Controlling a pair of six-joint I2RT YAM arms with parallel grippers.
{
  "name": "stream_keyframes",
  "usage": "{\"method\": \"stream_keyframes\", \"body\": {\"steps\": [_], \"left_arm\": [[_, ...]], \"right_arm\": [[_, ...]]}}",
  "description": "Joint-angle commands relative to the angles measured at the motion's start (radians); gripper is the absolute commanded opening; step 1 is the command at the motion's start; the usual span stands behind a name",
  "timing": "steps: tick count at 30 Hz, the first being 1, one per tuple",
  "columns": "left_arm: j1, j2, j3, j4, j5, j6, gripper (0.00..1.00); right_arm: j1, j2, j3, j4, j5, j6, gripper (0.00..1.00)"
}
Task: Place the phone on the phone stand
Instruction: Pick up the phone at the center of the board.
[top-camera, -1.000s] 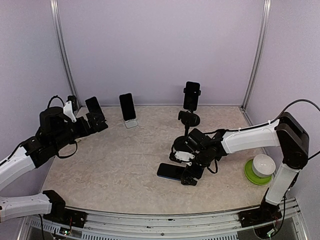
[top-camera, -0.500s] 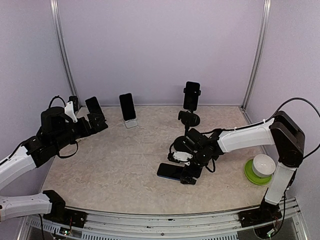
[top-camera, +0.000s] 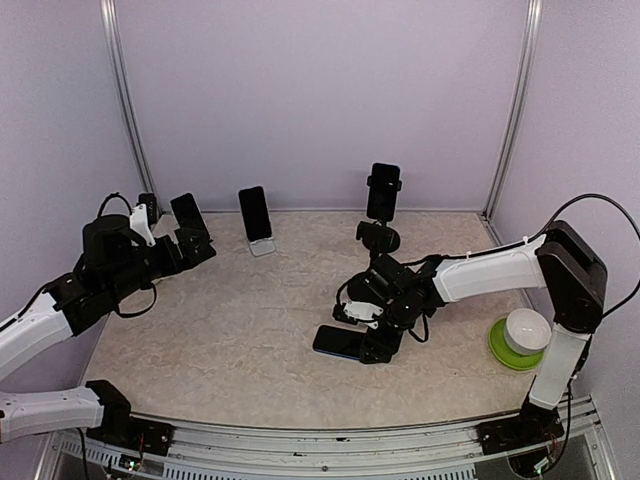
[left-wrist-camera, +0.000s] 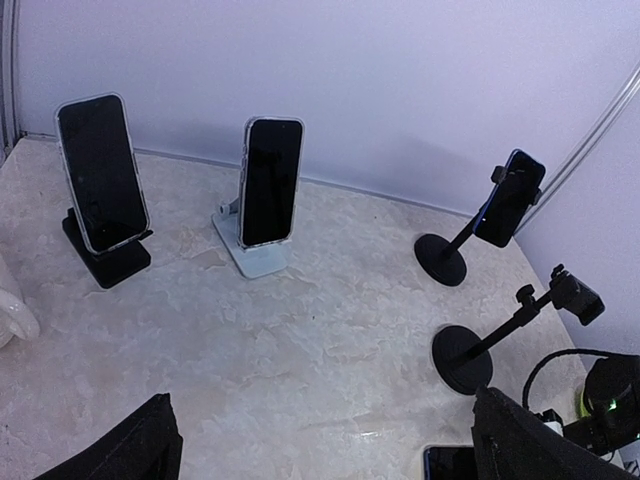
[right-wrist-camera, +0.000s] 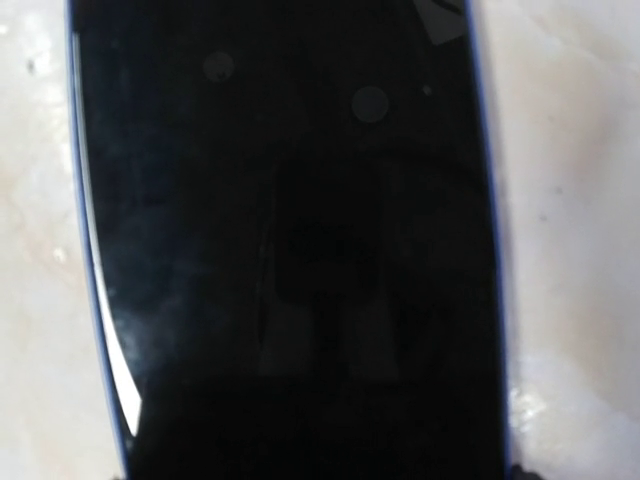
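Beige table (top-camera: 240, 330): phone (top-camera: 338, 342) lying flat mid-table, right pincer (top-camera: 378, 346) down on it, can't tell if gripping. We're at grasp step; next, lift to empty stand (left-wrist-camera: 500, 335). Left pincer (left-wrist-camera: 325, 445) released.

The tabletop (top-camera: 250, 320) lies open across the near-left and middle, giving me wide room to sweep an arm. Three obstacles line the back: a black stand with phone (top-camera: 188, 213) at far left, a white stand with phone (top-camera: 256, 218) beside it, and a tall stand with phone (top-camera: 384, 190) further right. Just in front of the tall one rises the empty stand (top-camera: 378, 238), tight against my right arm. The phone (top-camera: 338, 342) lies flat with bare surface left of it; my right pincer (top-camera: 372, 347) covers its right end. A green plate with bowl (top-camera: 520, 342) blocks the near-right corner.
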Motion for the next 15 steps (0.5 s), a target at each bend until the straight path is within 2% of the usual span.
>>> {"method": "stream_keyframes", "body": {"steps": [1,7,15], "left_arm": [[0.003,-0.004,-0.013,0.031,0.009,0.014,0.99],[0.005,0.008,-0.016,0.039,0.043,0.011,0.99],[0.009,0.074,-0.005,0.06,0.182,0.012,0.99]], "right_arm": [[0.019,0.018,0.002,-0.026,-0.042,-0.008,0.5],[0.042,-0.05,-0.003,0.025,-0.011,-0.027,0.49],[0.077,-0.104,-0.016,0.076,0.053,-0.049,0.49]]}}
